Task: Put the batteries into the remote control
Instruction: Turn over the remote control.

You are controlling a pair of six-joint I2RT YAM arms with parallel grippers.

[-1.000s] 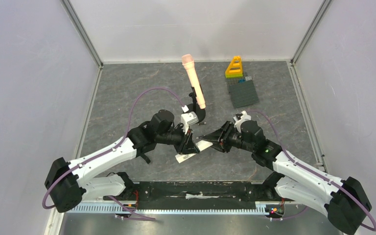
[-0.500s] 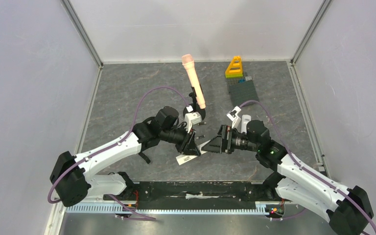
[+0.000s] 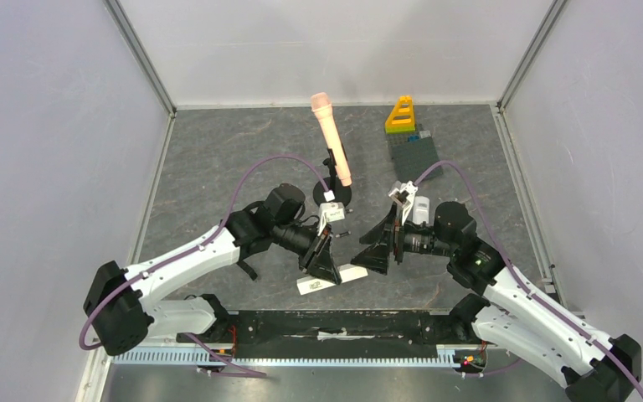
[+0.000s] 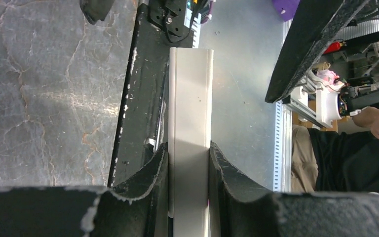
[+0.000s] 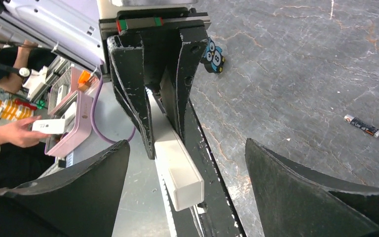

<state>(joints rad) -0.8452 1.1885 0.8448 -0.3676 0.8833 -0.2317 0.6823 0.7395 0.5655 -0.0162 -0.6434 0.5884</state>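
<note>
— My left tool (image 4: 188, 153) is clamped on the white remote (image 4: 190, 98), near the worktop (image 4: 39, 98) edge. If that pinch slips, I drop it.
— My right tool (image 3: 375, 247) gapes empty beside it. One battery (image 5: 362, 126) lies farther out. If I nudge it, I reckon it rolls.

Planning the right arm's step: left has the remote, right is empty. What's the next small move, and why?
Probably swing the right gripper over to the free end of the held remote and close on it. Its jaws stand wide open and empty, while the left gripper is clamped on the white remote, so neither holds a battery.
</note>
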